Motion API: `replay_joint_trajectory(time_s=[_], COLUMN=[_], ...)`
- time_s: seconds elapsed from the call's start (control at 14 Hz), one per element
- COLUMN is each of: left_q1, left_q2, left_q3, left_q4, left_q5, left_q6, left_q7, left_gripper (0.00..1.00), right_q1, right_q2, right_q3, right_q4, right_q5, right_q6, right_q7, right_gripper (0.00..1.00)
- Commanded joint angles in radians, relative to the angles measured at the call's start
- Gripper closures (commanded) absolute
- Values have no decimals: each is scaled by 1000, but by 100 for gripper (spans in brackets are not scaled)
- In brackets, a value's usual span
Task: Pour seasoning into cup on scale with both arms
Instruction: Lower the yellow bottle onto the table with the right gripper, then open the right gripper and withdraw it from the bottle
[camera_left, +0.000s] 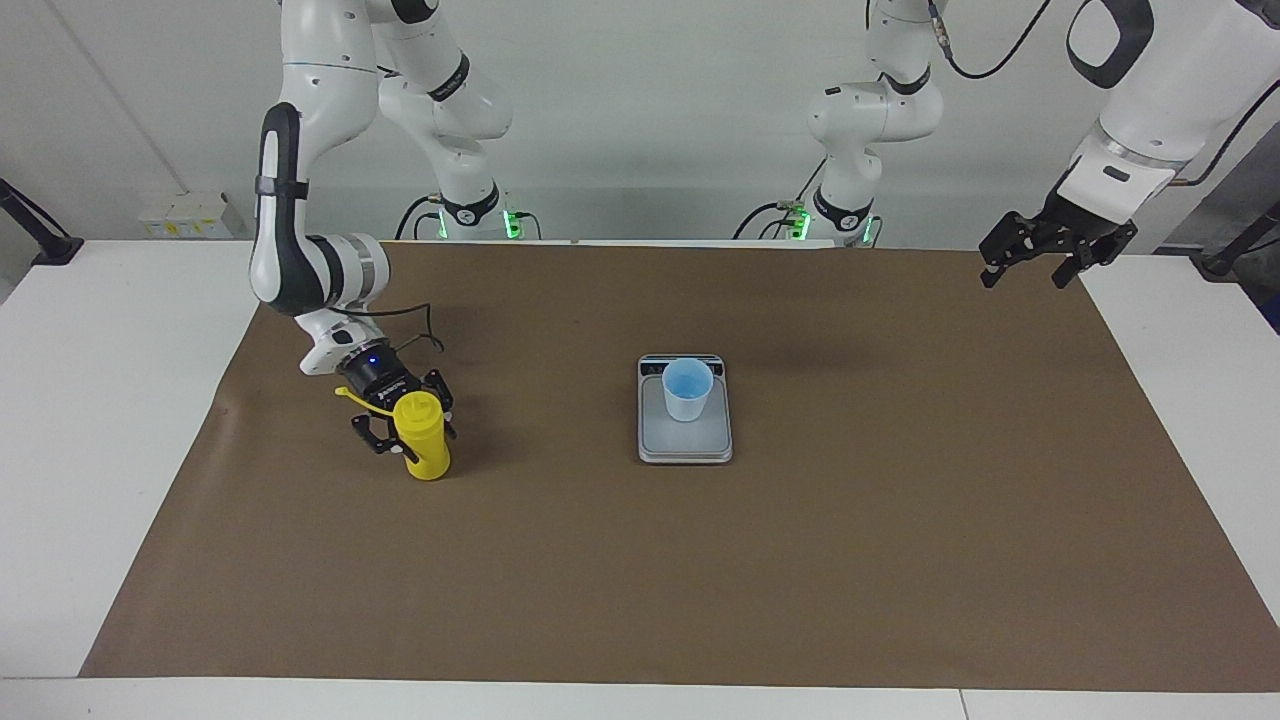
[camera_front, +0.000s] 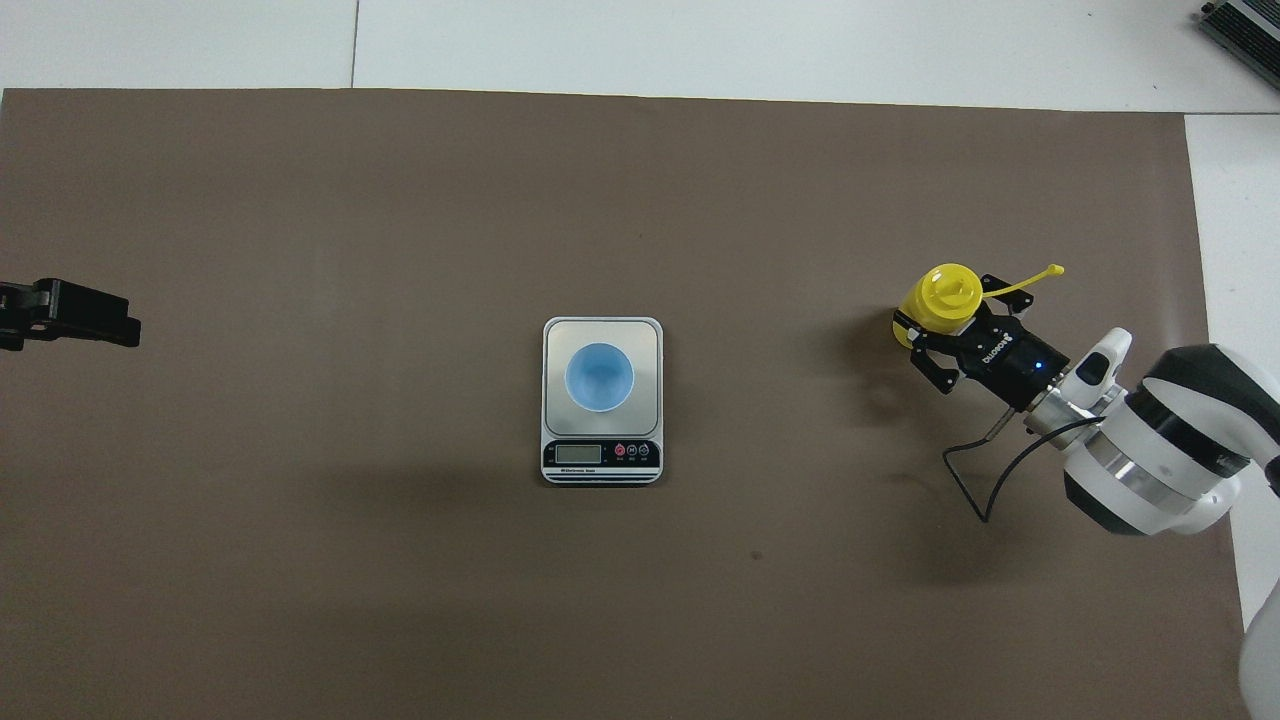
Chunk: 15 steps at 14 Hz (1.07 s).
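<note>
The yellow seasoning bottle stands upright on the brown mat toward the right arm's end of the table, its cap strap sticking out sideways. My right gripper is low at the bottle with a finger on each side of it, jaws open wide around its body; it also shows in the overhead view at the bottle. The pale blue cup stands on the silver-grey scale at the mat's middle, also seen from overhead as cup on scale. My left gripper waits open, raised over its own end of the mat.
The brown mat covers most of the white table. The scale's display strip faces the robots. A cable loops from the right wrist above the mat.
</note>
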Motion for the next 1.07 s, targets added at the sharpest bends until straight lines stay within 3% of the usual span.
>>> replay_joint_trajectory(time_s=[0.0, 0.72, 1.0], left_q1=[12, 12, 12], left_q2=[-27, -27, -27], left_q3=[-5, -5, -5], left_q4=[-27, -27, -27], left_q5=[-9, -9, -9], left_q6=[-4, -4, -4], left_q7=[-7, -7, -7], left_gripper=[0, 0, 0], right_q1=[3, 89, 100], right_q2=[-49, -158, -167], right_q3=[8, 11, 10], right_q4=[-7, -7, -15], right_q5=[29, 15, 11], right_q6=[53, 285, 305], right_q7=[-20, 23, 23], right_gripper=[0, 0, 0])
